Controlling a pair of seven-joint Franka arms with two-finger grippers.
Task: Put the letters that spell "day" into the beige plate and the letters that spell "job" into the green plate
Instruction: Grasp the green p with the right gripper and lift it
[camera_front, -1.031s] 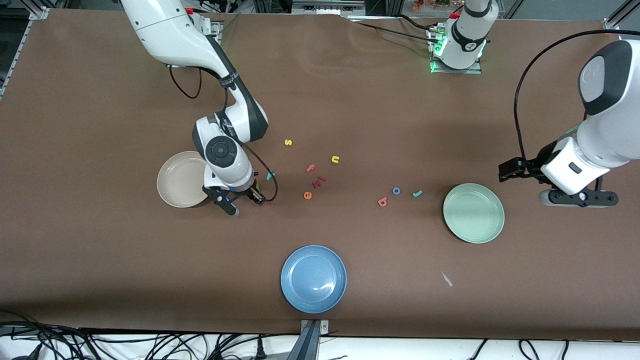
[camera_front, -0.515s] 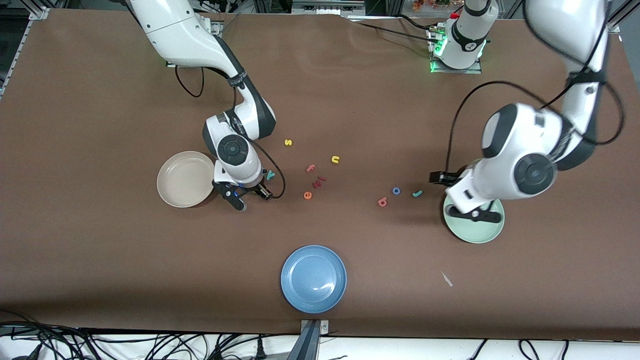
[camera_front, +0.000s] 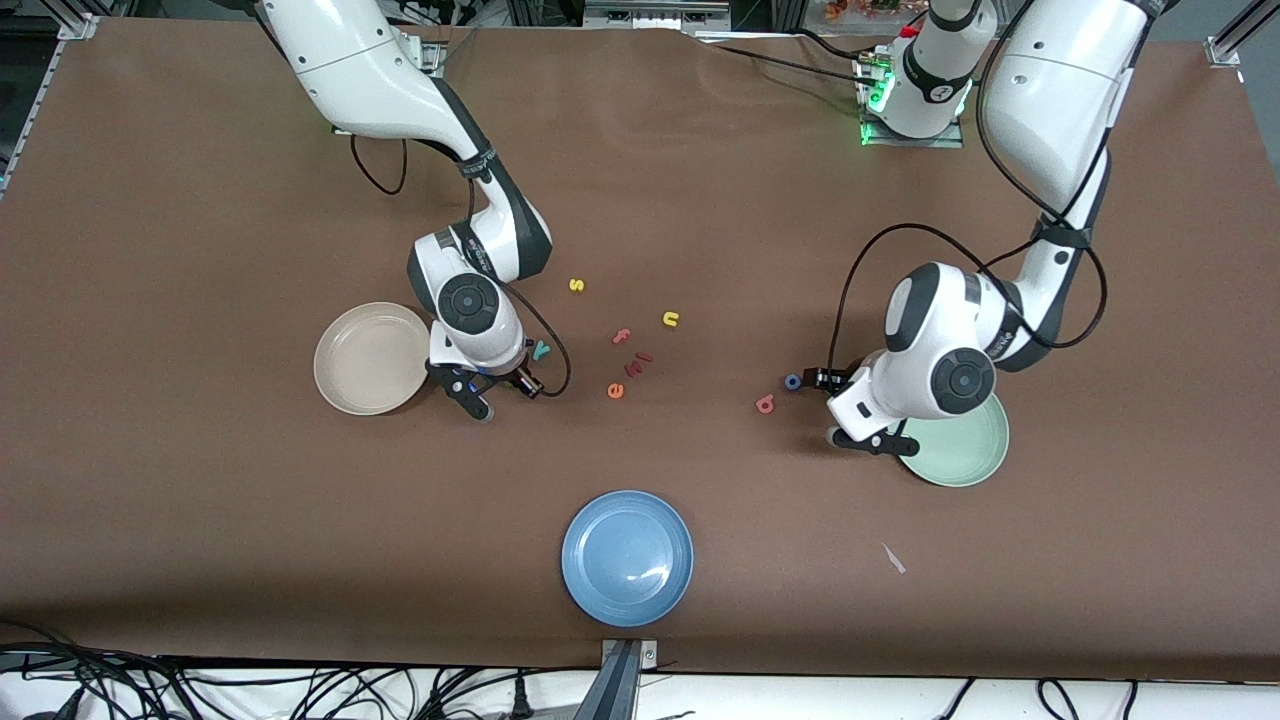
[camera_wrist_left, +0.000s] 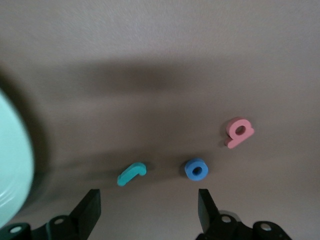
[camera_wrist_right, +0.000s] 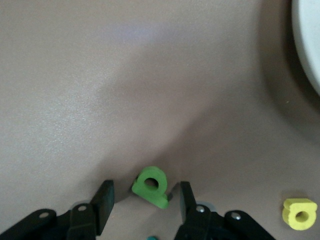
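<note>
The bright green d lies on the table between the fingers of my right gripper, which is open and low beside the beige plate. The yellow a lies close by. The teal y sits by the right wrist. My left gripper is open just above the table beside the green plate. The teal j lies just ahead of its open fingers. The blue o and the salmon b lie past it. In the front view the j, d and a are hidden.
A blue plate stands near the table's front edge. Between the two grippers lie a yellow s, a yellow u, a pink f, an orange e and a dark red piece. A white scrap lies nearer the camera than the green plate.
My left arm has swung in from its end of the table and come down by the j. My right gripper has shifted slightly toward the y, and its fingers have narrowed around the d.
</note>
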